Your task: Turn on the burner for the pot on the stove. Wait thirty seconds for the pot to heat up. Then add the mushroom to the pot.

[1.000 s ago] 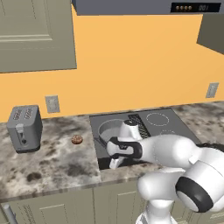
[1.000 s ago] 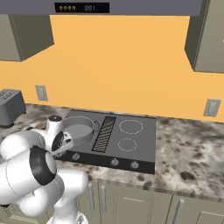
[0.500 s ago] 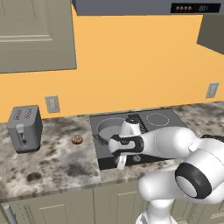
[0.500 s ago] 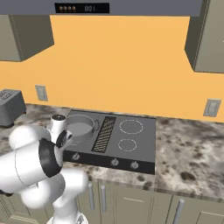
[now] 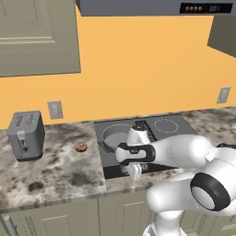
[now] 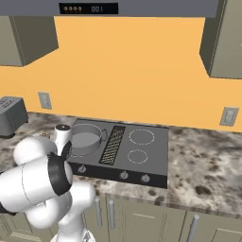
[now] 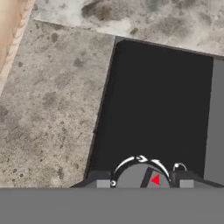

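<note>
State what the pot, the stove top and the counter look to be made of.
Pot: grey metal, probably steel, with an even matte sheen and straight walls. Stove top: smooth black glass or ceramic, flat with pale printed rings. Counter: mottled grey-brown stone, like granite, though it could be laminate.

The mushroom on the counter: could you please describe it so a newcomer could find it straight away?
Start at the black stove set in the speckled counter. Left of it, before the grey toaster, lies the mushroom: a small, round, reddish-brown lump, far smaller than either neighbour.
</note>
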Controlling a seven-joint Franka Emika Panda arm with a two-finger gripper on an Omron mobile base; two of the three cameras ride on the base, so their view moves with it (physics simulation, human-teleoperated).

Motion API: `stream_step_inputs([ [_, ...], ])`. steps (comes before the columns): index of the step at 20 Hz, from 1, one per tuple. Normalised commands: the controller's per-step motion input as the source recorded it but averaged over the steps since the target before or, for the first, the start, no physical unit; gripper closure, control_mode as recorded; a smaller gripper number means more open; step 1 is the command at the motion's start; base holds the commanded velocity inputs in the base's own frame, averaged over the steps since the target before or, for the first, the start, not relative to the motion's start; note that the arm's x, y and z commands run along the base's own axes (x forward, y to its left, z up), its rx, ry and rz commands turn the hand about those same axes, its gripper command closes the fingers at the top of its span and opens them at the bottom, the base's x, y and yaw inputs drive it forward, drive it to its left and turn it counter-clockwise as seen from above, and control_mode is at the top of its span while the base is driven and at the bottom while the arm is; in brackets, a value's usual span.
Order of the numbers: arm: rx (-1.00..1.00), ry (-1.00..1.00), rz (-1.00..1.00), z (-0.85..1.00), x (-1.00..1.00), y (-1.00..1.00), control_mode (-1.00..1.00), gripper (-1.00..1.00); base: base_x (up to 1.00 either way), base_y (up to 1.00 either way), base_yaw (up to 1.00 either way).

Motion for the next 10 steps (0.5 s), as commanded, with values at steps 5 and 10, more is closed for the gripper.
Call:
stream_step_inputs([
  [5,0.0,0.07,0.47,0.13,-0.72,0.0,-1.0,1.0,0.0,0.0,0.0],
  [10,0.0,-0.01,0.0,1.0,-0.42,0.0,-1.0,1.0,0.0,0.0,0.0],
])
